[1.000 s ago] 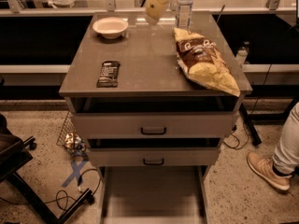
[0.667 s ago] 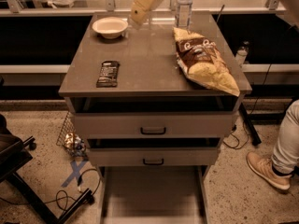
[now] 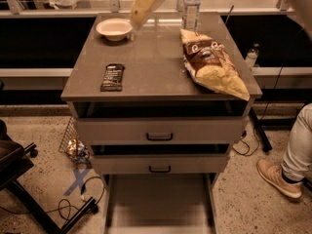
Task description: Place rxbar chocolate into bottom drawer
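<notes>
1. The gripper (image 3: pixel 146 4) hung by the bowl (image 3: pixel 114 29) at the far edge; its spread I couldn't tell;
2. the chocolate bar (image 3: pixel 112 77) lay flat, near left on the cabinet top (image 3: pixel 156 57); the bottom drawer (image 3: pixel 158 204) stood open below;
3. best pinched squarely across its narrow width.

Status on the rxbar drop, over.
Gripper above cabinet top rear, beside bowl. Rxbar chocolate flat front-left, untouched. Bottom drawer open. Chip bag right, off the path.

No words can be read. The white print on the rxbar chocolate (image 3: pixel 112 77) and the marks on the chip bag (image 3: pixel 212 65) cannot be made out. The hand (image 3: pixel 145 4), above the surface's (image 3: pixel 156 57) far edge, shows no lettering.
</notes>
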